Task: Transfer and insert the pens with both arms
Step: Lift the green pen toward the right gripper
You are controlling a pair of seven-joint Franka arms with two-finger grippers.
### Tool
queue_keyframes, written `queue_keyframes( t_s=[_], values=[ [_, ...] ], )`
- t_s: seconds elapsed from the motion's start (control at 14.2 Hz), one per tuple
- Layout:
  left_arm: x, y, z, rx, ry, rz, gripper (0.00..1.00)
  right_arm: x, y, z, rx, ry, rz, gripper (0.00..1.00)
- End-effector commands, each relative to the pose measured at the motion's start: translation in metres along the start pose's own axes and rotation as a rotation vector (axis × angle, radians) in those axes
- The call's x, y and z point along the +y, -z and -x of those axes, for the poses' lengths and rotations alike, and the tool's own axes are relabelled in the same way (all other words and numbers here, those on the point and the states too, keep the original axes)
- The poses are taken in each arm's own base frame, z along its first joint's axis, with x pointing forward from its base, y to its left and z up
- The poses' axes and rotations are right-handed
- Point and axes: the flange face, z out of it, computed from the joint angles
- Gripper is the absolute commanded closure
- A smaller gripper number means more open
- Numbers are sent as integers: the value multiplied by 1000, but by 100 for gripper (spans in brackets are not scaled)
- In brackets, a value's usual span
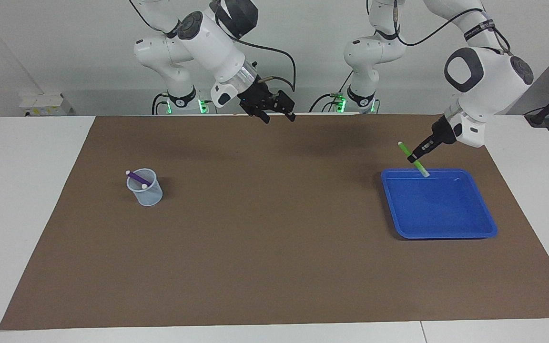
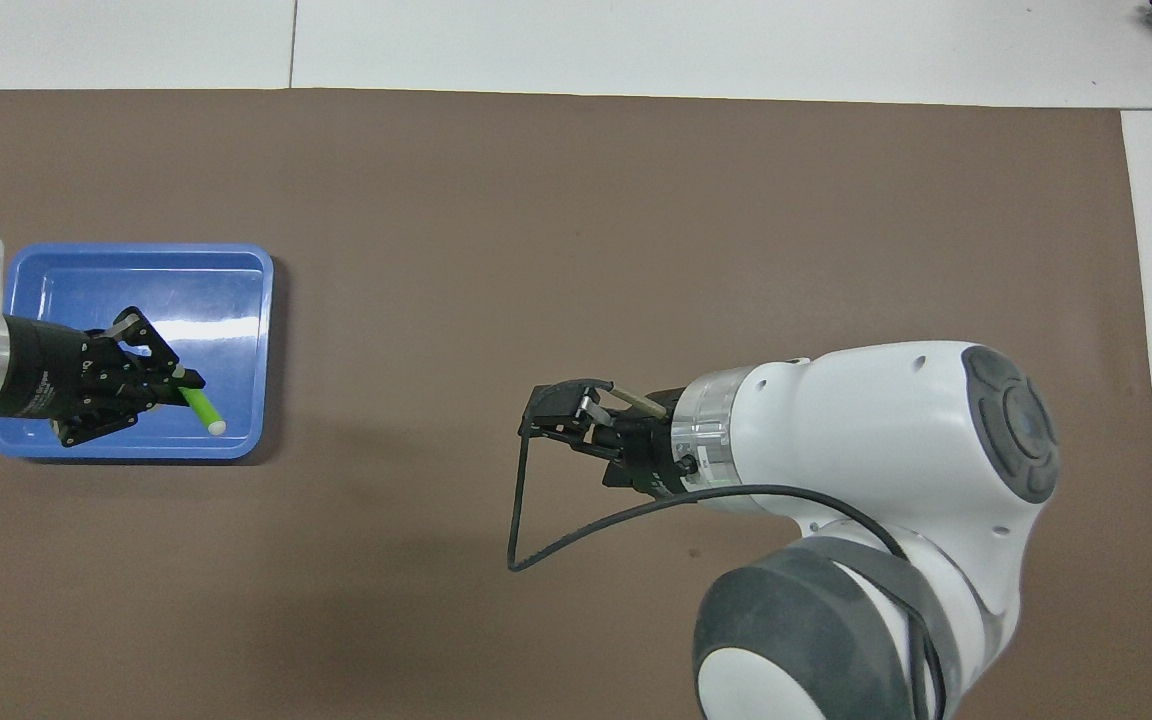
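My left gripper (image 1: 416, 156) (image 2: 181, 378) is shut on the green pen (image 1: 405, 150) (image 2: 202, 412), which hangs tilted in the air over the blue tray's (image 1: 470, 233) (image 2: 251, 300) edge nearest the robots. The tray holds nothing else. A purple pen (image 1: 136, 177) leans inside the small clear cup (image 1: 146, 193) toward the right arm's end of the table. My right gripper (image 1: 278, 112) (image 2: 561, 415) waits open, raised over the mat's edge close to the robots.
A brown mat (image 1: 274, 238) (image 2: 636, 220) covers most of the white table. My two white arms with green-lit bases (image 1: 184, 102) stand at the table's edge. A black cable (image 2: 526, 520) loops under the right wrist.
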Motion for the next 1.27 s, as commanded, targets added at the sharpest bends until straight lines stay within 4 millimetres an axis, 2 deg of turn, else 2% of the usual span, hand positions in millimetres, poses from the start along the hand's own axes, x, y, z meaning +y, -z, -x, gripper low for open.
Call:
queue_keyframes(
  t_s=[0.0,0.21,0.35,0.63,0.77,1.06,1.2],
  values=[
    [5,2,36,-37,115,21,100,-1,-2,1,-5,-23,-26,0],
    [7,0,66,-78,226,35,100,-1,-2,1,-4,-17,-25,0],
    [8,7,85,-96,285,65,100,-1,-1,1,-2,-15,-27,0],
    [8,17,108,-130,413,118,100,-1,-2,1,1,-14,-28,0],
    [13,16,123,-129,470,129,100,-13,-14,21,8,9,-43,0],
    [19,-2,154,-103,537,171,100,-26,-21,37,31,-18,-82,0],
    [19,-5,162,-104,544,172,100,-33,-23,46,1,-39,-117,0]
  ],
)
